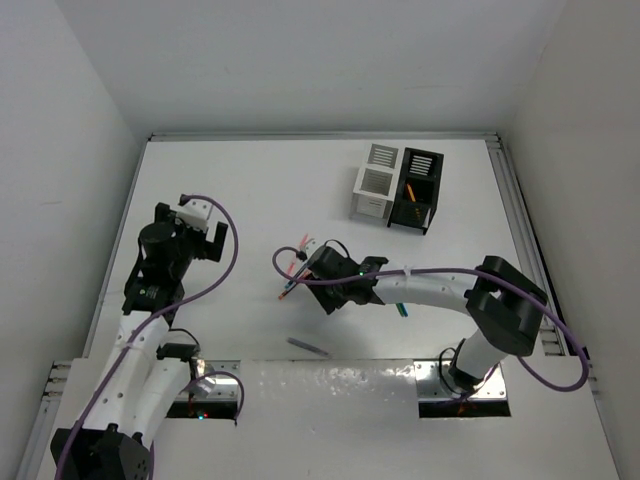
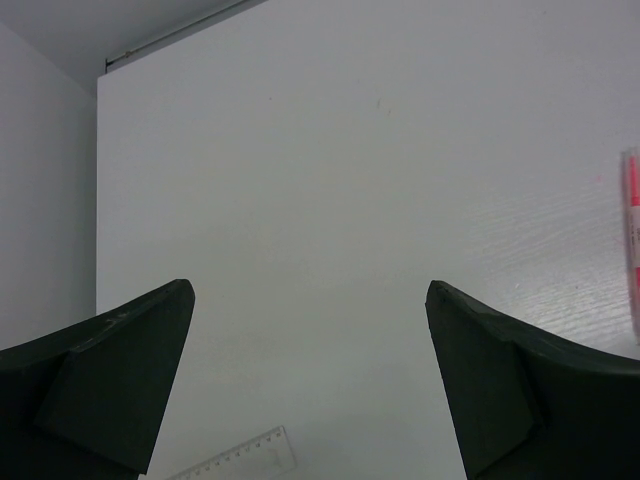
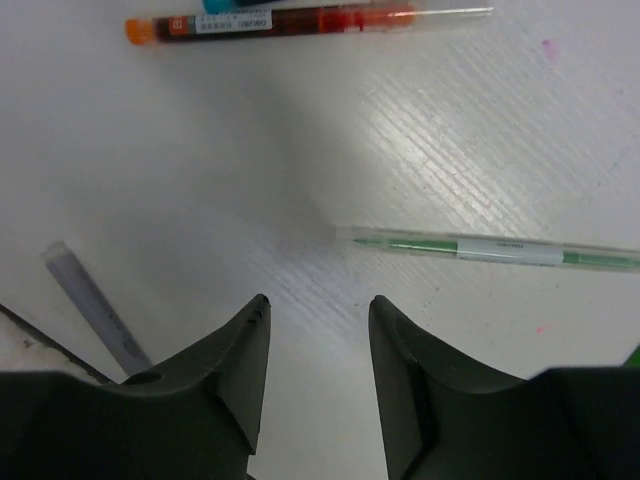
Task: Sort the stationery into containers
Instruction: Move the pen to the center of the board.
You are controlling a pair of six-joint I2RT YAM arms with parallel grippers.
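Two boxes stand side by side at the far right of the surface (image 1: 250, 180): a white box (image 1: 368, 205) and a black box (image 1: 422, 162). The black one has an orange pencil (image 1: 411, 190) in it. The other pens lie loose, well apart from the boxes.

The right hand (image 3: 318, 305) hangs low over them, half open, with nothing in it. A green pen (image 3: 490, 248) lies just ahead, a red pen (image 3: 300, 20) farther off, and a grey pen (image 3: 95, 305) to the side. The left hand (image 2: 308, 290) is wide open and holds nothing.

I think the right hand is choosing its next pen. It needs to line up over one pen, go down, and close on it.
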